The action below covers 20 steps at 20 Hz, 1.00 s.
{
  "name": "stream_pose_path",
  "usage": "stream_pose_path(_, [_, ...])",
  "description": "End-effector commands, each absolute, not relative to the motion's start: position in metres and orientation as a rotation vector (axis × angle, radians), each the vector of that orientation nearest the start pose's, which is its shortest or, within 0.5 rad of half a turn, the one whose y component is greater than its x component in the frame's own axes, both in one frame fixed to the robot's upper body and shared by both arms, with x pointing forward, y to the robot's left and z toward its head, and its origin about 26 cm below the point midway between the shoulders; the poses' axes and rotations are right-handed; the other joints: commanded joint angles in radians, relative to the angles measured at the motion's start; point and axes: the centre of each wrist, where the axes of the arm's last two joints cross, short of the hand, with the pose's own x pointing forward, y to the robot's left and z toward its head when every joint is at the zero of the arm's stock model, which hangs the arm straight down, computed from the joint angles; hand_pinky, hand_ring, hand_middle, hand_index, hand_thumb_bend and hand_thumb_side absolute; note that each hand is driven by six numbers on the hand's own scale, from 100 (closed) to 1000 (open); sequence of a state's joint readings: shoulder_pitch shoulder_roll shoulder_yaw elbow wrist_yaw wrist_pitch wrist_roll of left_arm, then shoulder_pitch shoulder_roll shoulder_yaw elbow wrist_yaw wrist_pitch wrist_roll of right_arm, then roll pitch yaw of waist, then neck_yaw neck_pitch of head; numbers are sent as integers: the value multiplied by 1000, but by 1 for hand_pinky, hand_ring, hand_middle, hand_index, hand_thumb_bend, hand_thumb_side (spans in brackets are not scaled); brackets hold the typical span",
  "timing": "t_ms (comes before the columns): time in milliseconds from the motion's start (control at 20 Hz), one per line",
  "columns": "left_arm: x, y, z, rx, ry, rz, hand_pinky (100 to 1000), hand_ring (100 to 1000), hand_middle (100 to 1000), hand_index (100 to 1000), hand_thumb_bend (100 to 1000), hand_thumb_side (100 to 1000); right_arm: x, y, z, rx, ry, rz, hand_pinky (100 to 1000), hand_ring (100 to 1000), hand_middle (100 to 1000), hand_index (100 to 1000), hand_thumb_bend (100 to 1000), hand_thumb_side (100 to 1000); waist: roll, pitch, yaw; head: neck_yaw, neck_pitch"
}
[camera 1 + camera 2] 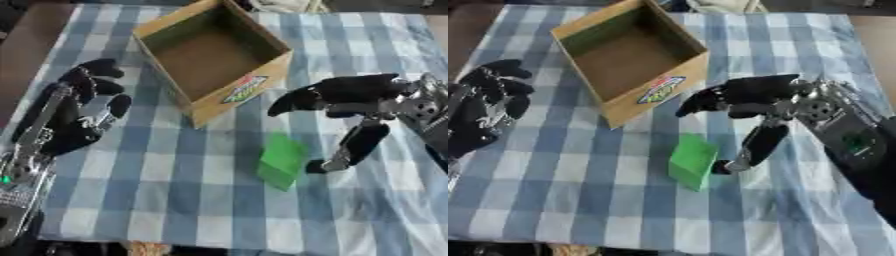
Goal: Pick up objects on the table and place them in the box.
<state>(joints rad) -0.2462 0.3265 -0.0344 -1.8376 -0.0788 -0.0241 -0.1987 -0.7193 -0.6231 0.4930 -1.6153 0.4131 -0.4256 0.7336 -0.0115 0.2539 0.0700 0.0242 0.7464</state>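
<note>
Checked tablecloth (175, 200) runs off-frame; right hand (754, 107) spread wide beside green block (693, 161), contact unclear.

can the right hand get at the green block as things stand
Probably yes. The right hand hangs open just beside the green block, its thumb tip close to the block's right face, and only bare checked tablecloth lies between them. The cardboard box stands clear behind.

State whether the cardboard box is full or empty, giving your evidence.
Empty: the cardboard box shows only bare brown floor inside; the green block lies outside on the cloth.
</note>
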Motion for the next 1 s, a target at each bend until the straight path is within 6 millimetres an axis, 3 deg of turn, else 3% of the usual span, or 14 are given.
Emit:
stream_pose_path(50, [316,269,153,125,-2037,-643,786,688,720,870,493,508,376,-211,212,230,1669,-2888,875,877,915,992,412,430,3,-12,4,3,1])
stream_pose_path(1000, [316,268,154,117,-2042,-647,787,687,720,870,495,509,385,-211,193,238,1632,-2920,873,875,900,977,417,407,2,-6,16,0,0])
